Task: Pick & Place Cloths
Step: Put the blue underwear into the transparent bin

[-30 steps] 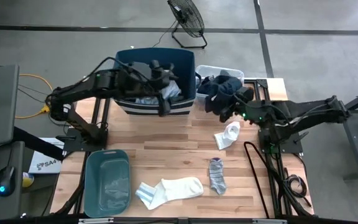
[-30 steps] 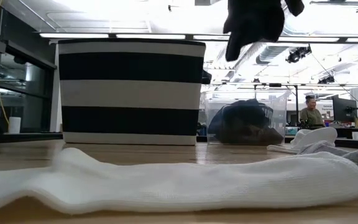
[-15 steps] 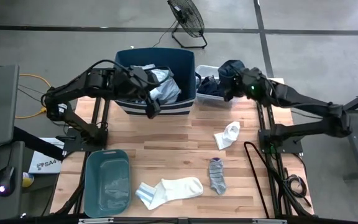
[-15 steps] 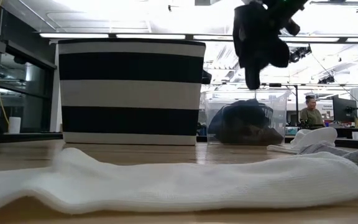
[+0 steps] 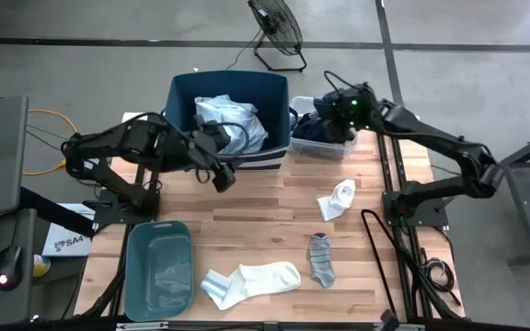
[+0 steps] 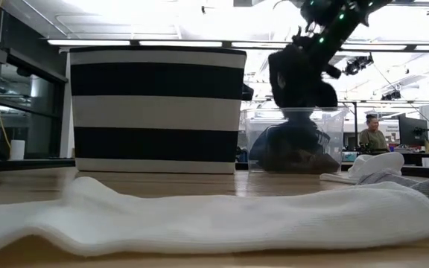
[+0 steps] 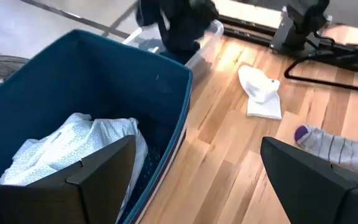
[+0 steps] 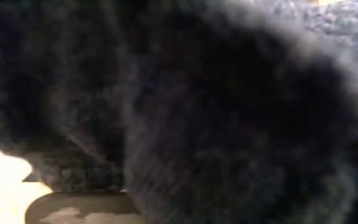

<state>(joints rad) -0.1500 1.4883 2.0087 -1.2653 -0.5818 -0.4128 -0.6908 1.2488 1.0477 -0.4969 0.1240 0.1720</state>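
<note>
High view — the right gripper [image 5: 343,118], upper right of centre, pinches a black cloth [image 6: 300,74] over the clear tub [image 5: 325,145] of dark garments.

In the low view that dark bundle hangs just above the tub's rim, upper right of the frame, and the right wrist view is filled with dark fabric, so the pinch looks firm. To do this step well, I judge the cloth should be lowered fully inside the rim before it is let go — a trailing edge could snag. The left gripper [image 5: 221,175], fingers spread wide and empty, hovers left of centre, in front of the navy bin [image 5: 182,92] holding the light blue shirt [image 5: 228,119]. Three socks [image 5: 251,279] lie lower on the table [image 5: 247,216].
</note>
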